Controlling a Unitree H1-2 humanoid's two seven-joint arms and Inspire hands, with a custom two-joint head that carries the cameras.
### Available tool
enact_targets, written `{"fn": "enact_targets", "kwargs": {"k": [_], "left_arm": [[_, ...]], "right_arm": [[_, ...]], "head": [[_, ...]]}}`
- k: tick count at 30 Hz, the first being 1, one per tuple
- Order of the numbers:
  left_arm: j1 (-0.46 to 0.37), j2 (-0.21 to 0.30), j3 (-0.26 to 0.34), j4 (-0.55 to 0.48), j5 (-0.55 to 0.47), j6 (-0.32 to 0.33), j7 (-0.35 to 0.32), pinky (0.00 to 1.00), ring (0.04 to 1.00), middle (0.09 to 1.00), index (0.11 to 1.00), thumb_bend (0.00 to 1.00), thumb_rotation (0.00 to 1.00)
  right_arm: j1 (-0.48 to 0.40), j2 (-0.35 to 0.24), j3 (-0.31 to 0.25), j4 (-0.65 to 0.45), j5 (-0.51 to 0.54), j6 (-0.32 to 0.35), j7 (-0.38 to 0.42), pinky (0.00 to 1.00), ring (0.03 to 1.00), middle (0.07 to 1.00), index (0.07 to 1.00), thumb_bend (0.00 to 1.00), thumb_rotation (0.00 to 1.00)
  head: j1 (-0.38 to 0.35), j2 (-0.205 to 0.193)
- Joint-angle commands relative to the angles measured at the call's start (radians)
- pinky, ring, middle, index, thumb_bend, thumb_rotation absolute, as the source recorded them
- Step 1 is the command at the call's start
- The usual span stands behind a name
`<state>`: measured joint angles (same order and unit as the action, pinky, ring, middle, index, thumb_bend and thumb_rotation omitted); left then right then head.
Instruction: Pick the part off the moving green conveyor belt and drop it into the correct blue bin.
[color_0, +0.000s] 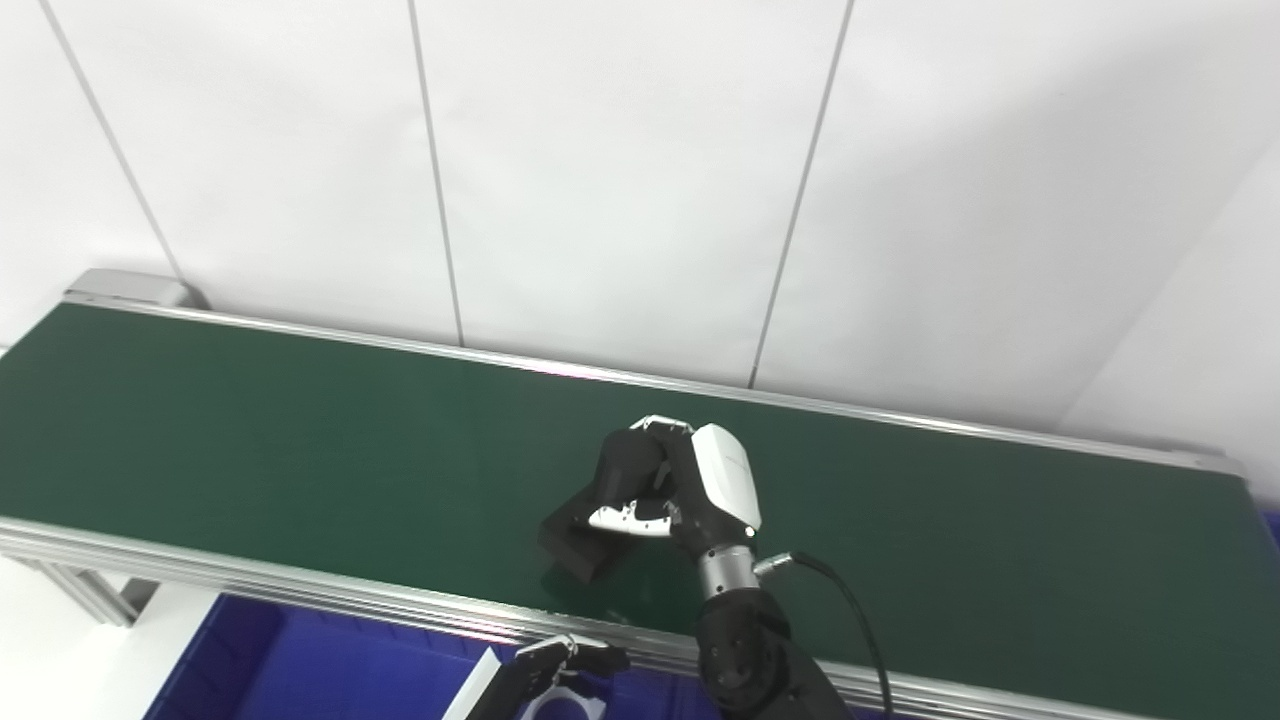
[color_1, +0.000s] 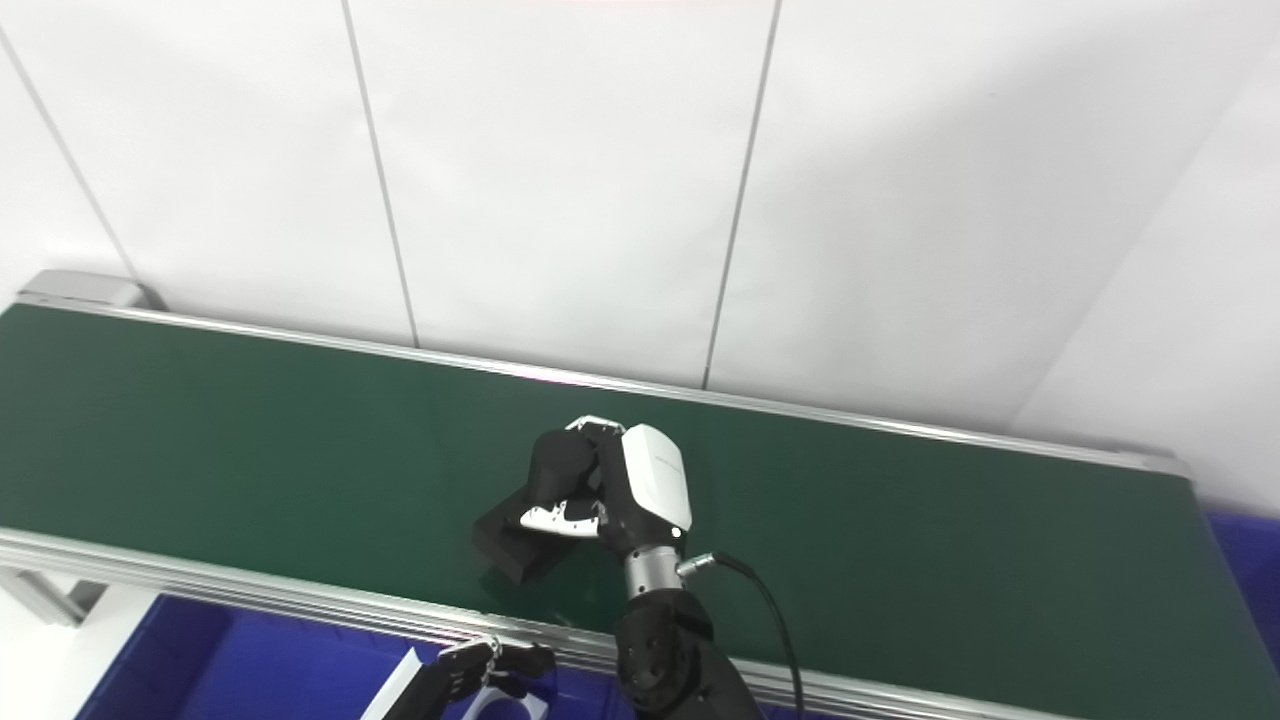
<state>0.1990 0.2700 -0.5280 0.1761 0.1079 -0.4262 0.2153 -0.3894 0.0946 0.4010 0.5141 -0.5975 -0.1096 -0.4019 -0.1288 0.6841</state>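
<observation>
A black block-shaped part hangs tilted over the green conveyor belt, near its front edge. My right hand is shut on the part's upper end, fingers curled over it from above. The part's lower end sits close to the belt, and I cannot tell whether it touches. My left hand shows only partly at the bottom edge, below the belt's front rail and over a blue bin. Its fingers look curled, but most of the hand is cut off.
An aluminium rail runs along the belt's front and another along its back, against a white panelled wall. A second patch of blue bin shows past the belt's right end. A black cable loops from my right wrist.
</observation>
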Motion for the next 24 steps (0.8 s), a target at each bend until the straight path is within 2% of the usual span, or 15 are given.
{"fn": "enact_targets", "kwargs": {"k": [1, 5, 9, 13, 15, 18, 21, 24], "left_arm": [[-0.003, 0.009, 0.007, -0.046, -0.004, -0.044, -0.009, 0.65, 0.713, 0.738, 0.659, 0.82, 0.31], [0.006, 0.006, 0.019, -0.063, -0.019, -0.044, -0.025, 0.64, 0.711, 0.739, 0.658, 0.82, 0.3], [0.019, 0.004, 0.038, -0.083, -0.03, -0.044, -0.052, 0.64, 0.713, 0.742, 0.656, 0.81, 0.3], [0.035, 0.006, 0.059, -0.114, -0.024, -0.044, -0.067, 0.64, 0.713, 0.74, 0.656, 0.82, 0.33], [0.04, 0.006, 0.069, -0.126, -0.02, -0.044, -0.073, 0.65, 0.716, 0.739, 0.656, 0.82, 0.35], [0.049, 0.003, 0.085, -0.144, -0.025, -0.044, -0.09, 0.65, 0.717, 0.737, 0.656, 0.83, 0.36], [0.054, -0.002, 0.101, -0.155, -0.037, -0.044, -0.11, 0.66, 0.719, 0.735, 0.657, 0.82, 0.35], [0.061, -0.013, 0.126, -0.162, -0.056, -0.044, -0.136, 0.64, 0.714, 0.738, 0.658, 0.82, 0.36]], "right_arm": [[0.01, 0.003, -0.019, -0.107, 0.006, -0.01, -0.004, 0.26, 0.394, 0.483, 0.505, 0.51, 0.0], [0.097, -0.015, -0.053, -0.271, 0.012, 0.019, 0.023, 0.2, 0.38, 0.472, 0.503, 0.51, 0.0], [0.179, -0.028, -0.086, -0.426, 0.015, 0.07, 0.071, 0.18, 0.376, 0.465, 0.504, 0.51, 0.0], [0.302, -0.062, -0.131, -0.593, 0.058, 0.072, 0.119, 0.2, 0.381, 0.482, 0.502, 0.51, 0.0], [0.357, -0.08, -0.144, -0.661, 0.048, 0.106, 0.154, 0.19, 0.379, 0.48, 0.502, 0.51, 0.0], [0.425, -0.108, -0.156, -0.731, 0.043, 0.128, 0.2, 0.16, 0.37, 0.467, 0.505, 0.51, 0.0], [0.503, -0.142, -0.168, -0.782, 0.059, 0.146, 0.248, 0.17, 0.377, 0.463, 0.504, 0.51, 0.0], [0.566, -0.196, -0.178, -0.781, 0.09, 0.113, 0.288, 0.2, 0.384, 0.461, 0.503, 0.51, 0.0]], "head": [[-0.002, 0.007], [-0.006, 0.019], [-0.013, 0.038], [-0.047, 0.089], [-0.056, 0.106], [-0.065, 0.124], [-0.07, 0.141], [-0.069, 0.159]]}}
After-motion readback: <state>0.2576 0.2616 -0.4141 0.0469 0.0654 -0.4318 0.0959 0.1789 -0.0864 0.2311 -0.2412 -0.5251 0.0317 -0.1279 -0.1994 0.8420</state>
